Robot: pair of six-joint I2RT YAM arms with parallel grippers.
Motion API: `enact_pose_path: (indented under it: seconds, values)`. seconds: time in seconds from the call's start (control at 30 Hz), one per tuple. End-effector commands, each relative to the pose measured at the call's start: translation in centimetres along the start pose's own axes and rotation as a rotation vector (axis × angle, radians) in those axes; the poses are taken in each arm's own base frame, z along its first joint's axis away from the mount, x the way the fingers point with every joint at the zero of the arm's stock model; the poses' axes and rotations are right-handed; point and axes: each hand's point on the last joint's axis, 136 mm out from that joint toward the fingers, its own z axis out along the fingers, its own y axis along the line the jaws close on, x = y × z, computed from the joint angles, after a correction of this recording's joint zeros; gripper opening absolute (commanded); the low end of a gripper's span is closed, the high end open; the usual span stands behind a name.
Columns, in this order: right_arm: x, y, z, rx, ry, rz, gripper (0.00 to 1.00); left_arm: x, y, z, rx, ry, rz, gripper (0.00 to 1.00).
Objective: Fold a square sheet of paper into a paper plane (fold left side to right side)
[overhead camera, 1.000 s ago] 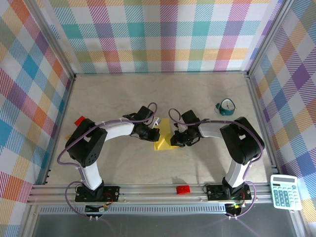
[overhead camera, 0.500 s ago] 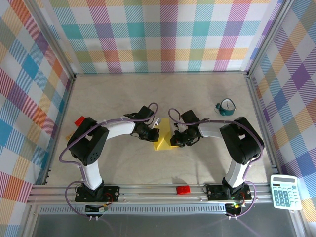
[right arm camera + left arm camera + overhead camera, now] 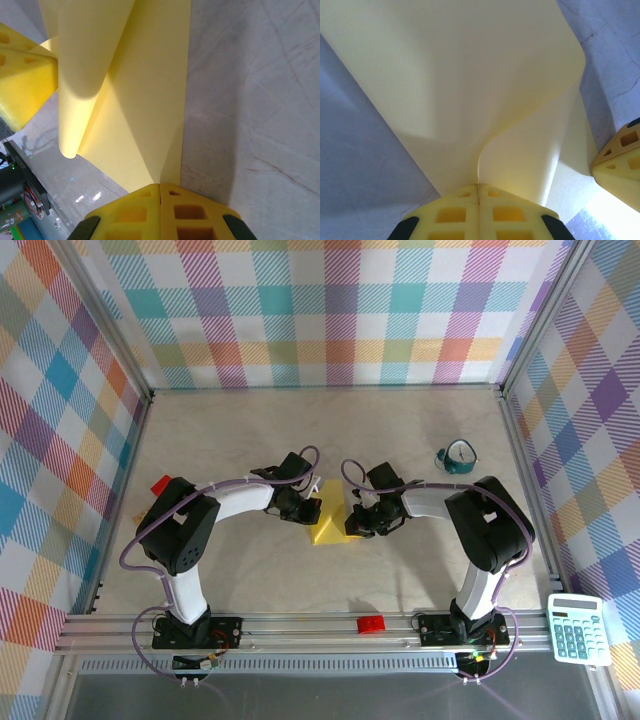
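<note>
Both pairs of jaws are pressed together, and each pinches yellow paper. The left gripper [image 3: 479, 186] has its yellow pads closed on the square sheet of paper [image 3: 331, 517]. In the left wrist view the paper rises out of the seam between the pads and bends over in a broad, soft curl above the table [image 3: 250, 440]. The right gripper [image 3: 160, 186] nips a pointed corner of the same sheet. From that corner one part lies flat with a straight edge along the bare surface, and a lifted flap curves away towards the other arm's finger.

From above, the sheet sits at the middle of the table, directly between the two grippers. The left gripper is on its left side and the right gripper on its right.

A small teal object [image 3: 458, 457] stands well apart at the right rear. One red brick [image 3: 372, 624] rests on the front rail, and a second red piece [image 3: 160, 483] lies near the left wall. A calculator [image 3: 577, 629] lies by the near right corner; its key markings are too small to read.
</note>
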Motion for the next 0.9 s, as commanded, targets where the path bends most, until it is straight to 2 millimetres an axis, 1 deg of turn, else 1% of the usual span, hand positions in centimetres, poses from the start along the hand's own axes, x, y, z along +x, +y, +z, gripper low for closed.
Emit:
enact_pose_path:
  seconds: [0.0,0.23,0.5,0.87]
  values:
    - [2.69,-4.05,1.37,0.144,0.084,0.07,0.0,-0.43,0.8,-0.29,-0.029,0.004,0.003,0.0]
    - [2.79,-4.15,1.38,0.147,0.087,0.073,0.0,-0.62,0.96,-0.22,-0.032,-0.005,0.001,0.0]
    - [2.77,-4.19,1.43,0.147,0.087,0.074,0.0,-1.09,0.69,-0.37,-0.023,-0.023,0.008,0.0]
    - [2.84,-4.32,1.44,0.155,0.092,0.077,0.0,-1.05,0.86,-0.13,-0.023,-0.025,0.007,0.0]
